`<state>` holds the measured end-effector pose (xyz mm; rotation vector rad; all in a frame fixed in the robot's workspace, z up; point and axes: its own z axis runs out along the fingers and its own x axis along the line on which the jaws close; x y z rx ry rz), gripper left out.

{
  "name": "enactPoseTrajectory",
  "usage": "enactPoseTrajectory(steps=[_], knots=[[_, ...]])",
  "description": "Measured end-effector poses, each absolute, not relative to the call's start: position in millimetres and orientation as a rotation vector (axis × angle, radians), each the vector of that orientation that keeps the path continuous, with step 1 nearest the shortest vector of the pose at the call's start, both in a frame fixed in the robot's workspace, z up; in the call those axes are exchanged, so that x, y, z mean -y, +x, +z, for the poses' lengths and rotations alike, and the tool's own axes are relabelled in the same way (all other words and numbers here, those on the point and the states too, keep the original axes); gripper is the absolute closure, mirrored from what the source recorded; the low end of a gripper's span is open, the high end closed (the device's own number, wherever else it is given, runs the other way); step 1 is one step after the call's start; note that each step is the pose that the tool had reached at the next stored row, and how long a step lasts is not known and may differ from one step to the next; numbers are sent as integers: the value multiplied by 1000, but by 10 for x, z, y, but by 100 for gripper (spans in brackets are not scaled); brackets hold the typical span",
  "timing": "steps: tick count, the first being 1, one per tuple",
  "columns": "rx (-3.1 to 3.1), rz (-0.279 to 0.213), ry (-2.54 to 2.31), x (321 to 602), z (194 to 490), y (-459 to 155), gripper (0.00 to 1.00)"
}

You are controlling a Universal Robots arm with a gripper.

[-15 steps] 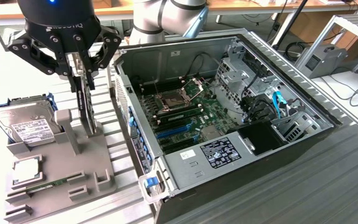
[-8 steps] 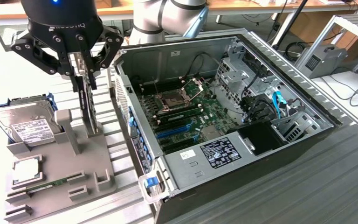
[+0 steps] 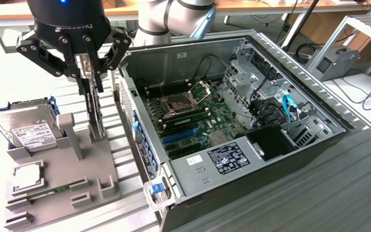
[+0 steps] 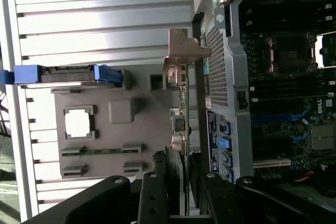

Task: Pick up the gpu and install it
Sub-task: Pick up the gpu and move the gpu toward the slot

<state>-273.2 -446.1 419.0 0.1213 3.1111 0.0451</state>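
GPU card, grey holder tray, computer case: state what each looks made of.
GPU card: green circuit board, likely fibreglass laminate, with a dull, metal-looking end bracket. Grey holder tray: probably matte plastic, judging by its uniform grey, blocky shapes and lack of shine. Computer case: sheet steel by its look, silvery grey, with folded edges and a perforated side wall.
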Motion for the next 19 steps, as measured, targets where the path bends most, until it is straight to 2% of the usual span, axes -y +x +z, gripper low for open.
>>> enactPoseTrajectory(steps=[19], knots=[[-3111, 43, 121, 4461, 4190, -2577, 71]])
